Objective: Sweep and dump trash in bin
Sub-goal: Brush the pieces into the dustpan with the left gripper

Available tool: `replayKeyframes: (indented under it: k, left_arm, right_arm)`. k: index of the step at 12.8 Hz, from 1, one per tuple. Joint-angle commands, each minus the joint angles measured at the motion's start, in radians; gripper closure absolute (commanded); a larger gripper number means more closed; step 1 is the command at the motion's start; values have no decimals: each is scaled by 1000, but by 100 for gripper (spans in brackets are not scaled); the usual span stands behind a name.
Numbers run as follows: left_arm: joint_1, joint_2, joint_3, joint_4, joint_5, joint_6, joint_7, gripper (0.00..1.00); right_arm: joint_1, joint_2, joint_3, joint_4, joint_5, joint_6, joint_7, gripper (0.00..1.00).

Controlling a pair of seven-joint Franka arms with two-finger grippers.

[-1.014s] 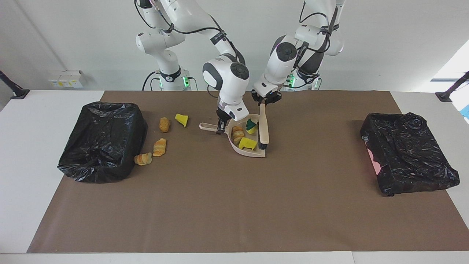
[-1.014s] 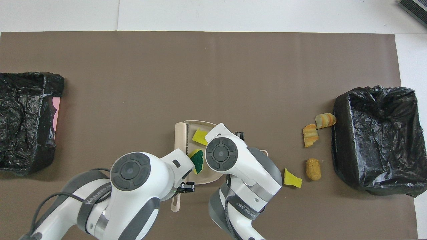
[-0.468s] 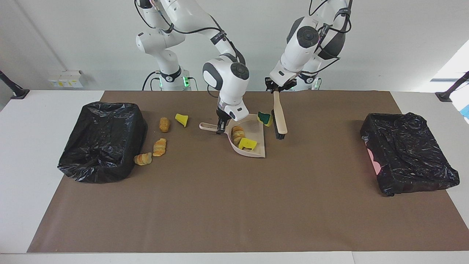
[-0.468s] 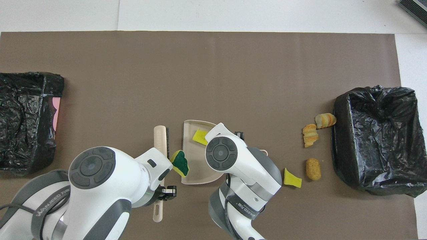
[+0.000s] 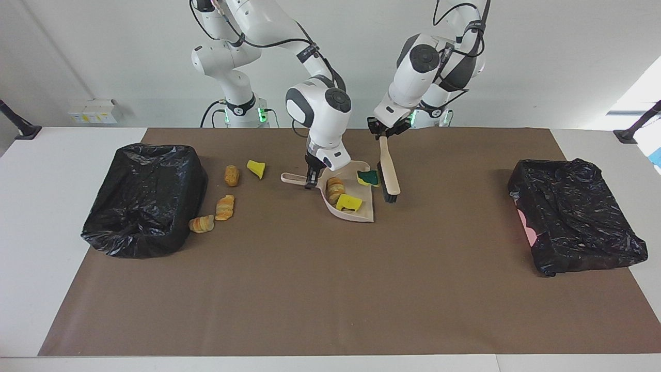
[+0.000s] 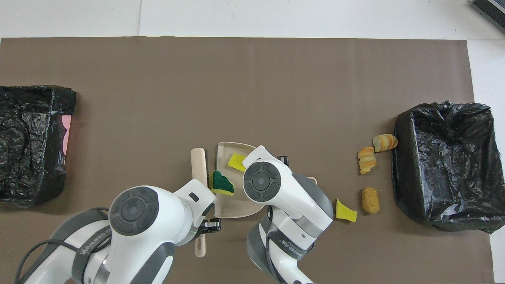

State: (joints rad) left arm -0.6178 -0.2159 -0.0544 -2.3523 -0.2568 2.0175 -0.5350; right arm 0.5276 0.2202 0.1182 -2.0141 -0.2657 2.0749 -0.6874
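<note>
While the right gripper [image 5: 311,182] stays low at the dustpan's [image 5: 361,211] handle, its fingers are clamped on that handle where it joins the pan, and the pan lies flat on the brown mat [image 5: 330,289]. Inside the pan, just beside this gripper, sit a tan bread lump [image 5: 335,189] and a yellow sponge chunk [image 5: 349,202]. A green-topped sponge chunk [image 5: 368,177] rests at the pan's open edge on the side toward the left arm; whether it is fully on the pan floor or partly on the rim is hard to tell.

Over the mat beside that edge, the left gripper [image 5: 382,132] is clenched on the handle of the hand brush [image 5: 388,173], which hangs down slanted with its dark bristles just beside the green-topped chunk, apparently touching it.

Toward the right arm's end of the table from the dustpan handle lie four loose scraps: a yellow sponge wedge [image 5: 256,168] nearest the handle, a brown lump [image 5: 232,175], and two croissant-like lumps [image 5: 224,207] [image 5: 201,223], the last touching the black-lined bin [image 5: 144,199]. A second black-lined bin [image 5: 576,214] stands well apart at the left arm's end. Nothing lies between the dustpan and the loose scraps.
</note>
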Motion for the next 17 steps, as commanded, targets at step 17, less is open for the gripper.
replayKeyframes:
  k: [17]
  left_arm:
    - [-145,-94,14,-16,-36,-240,-111,100]
  right_arm:
    - [-15,2,9,-49,0,85,-17,100]
